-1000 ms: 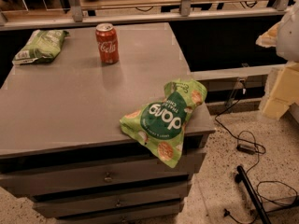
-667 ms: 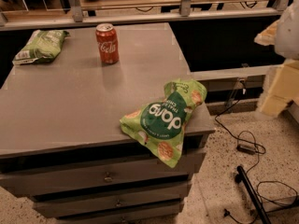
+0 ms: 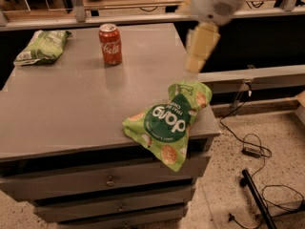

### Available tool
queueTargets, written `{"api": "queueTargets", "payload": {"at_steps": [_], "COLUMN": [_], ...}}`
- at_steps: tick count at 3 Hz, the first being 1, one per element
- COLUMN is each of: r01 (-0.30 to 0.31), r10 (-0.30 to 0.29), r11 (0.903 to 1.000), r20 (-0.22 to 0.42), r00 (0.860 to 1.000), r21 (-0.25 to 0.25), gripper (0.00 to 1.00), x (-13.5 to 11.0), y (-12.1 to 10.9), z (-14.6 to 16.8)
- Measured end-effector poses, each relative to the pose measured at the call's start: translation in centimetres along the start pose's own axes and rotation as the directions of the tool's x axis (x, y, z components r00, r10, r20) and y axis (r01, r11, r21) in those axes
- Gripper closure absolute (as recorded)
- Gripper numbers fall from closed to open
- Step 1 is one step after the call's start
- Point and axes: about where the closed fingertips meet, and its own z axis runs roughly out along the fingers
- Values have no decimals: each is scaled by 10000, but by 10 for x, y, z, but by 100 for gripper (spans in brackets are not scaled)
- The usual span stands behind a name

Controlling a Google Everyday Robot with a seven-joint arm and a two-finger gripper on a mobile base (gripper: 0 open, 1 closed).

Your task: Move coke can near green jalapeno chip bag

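Evidently the coke can (image 3: 110, 44) is sitting ungrasped, away from the green jalapeno chip bag (image 3: 42, 46); the pincer (image 3: 200, 50) is hovering well apart, fully open.

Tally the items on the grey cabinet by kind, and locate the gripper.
Soda cans: 1, the coke can.
Chip bags: 2, the green jalapeno chip bag and the larger bright green bag.
Total: 3.
The gripper hangs above the cabinet, near its right edge.

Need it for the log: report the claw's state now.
Claw: fully open; it hangs to the right of the can, not touching it.
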Motion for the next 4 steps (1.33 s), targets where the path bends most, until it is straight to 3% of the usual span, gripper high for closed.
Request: {"api": "queueTargets", "payload": {"at_steps": [1,2,3,4], "r01": [1071,1103,605,-1055], "r10": [-1102,-1148,-848,284], "r11": [9933,9925,9930,9837], "r20": [773,918,2549,4538], "r00": [9909,9891,9633,8906], "r21": [430,520,1017,1453], "gripper": [0,0,0,0], "x": [-83,-88,-96,-87], "y": [-53,-55,-74,-107], "z": [17,16,26,55]}}
